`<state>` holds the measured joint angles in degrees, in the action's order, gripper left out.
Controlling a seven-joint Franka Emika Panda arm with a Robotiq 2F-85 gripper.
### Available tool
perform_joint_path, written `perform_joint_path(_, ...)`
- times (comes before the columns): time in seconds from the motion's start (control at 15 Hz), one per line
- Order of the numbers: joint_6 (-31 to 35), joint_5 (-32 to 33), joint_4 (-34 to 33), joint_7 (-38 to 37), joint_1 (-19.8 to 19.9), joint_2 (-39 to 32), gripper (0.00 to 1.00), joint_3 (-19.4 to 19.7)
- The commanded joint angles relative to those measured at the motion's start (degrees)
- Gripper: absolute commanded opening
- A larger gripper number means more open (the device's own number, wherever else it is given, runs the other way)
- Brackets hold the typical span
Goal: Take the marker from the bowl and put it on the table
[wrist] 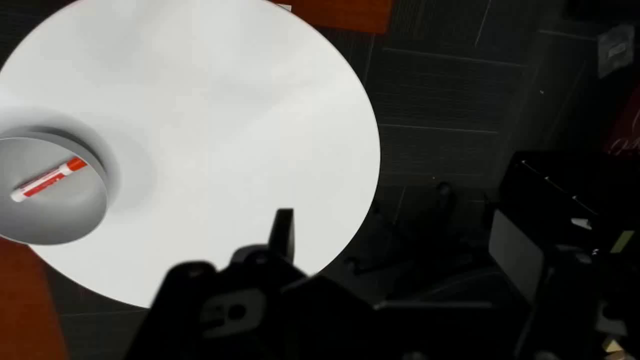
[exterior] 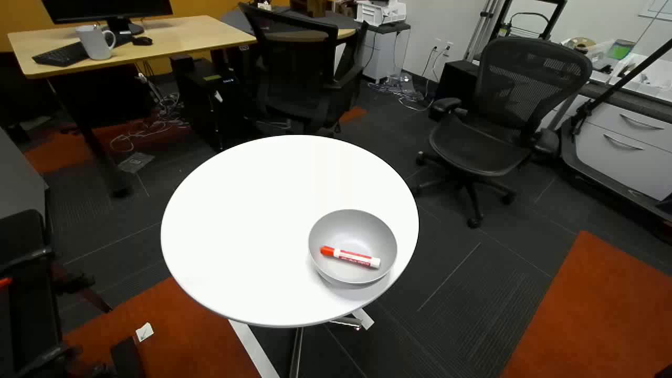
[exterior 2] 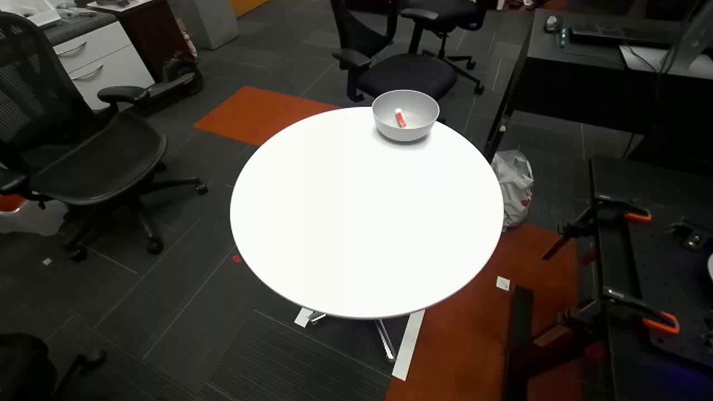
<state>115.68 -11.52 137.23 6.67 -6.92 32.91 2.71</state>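
1. Jaws: in the wrist view, the jaws are standing spread, a wide gap separating the two fingers [wrist: 283, 234].
2. Jaw location: in that view, one finger is overlapping the white surface [wrist: 225, 125] near its edge; the other is appearing outside the surface's outline.
3. Marker: the marker [wrist: 47, 179] is lying inside the bowl [wrist: 60, 212], well apart from the jaws.
4. Marker orientation: its red end is pointing toward the bowl wall; its opposite end is showing white, and a red label is running along the body.
5. Bowl: the bowl is resting upright on the surface, close to the edge. In the wrist view, the left frame border is cutting it off.
6. Surroundings: black chairs [exterior: 530, 89] are standing near the surface in both exterior views.
7. In an exterior view, a mug [exterior: 94, 44] is standing beside a keyboard [exterior: 60, 54].
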Motion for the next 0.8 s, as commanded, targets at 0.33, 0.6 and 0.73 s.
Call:
perform_joint_path(0.33,-0.19,-0.41,-0.12,0.36,0.80,-0.05,1.00,-0.63)
perform_joint_path(0.6,2.51,0.60,-0.84,-2.61,2.96,-1.77,1.00,-0.83)
perform_joint_path(0.73,7.49,1.22,-1.24,-6.01,5.62,-3.68,1.00,-0.60)
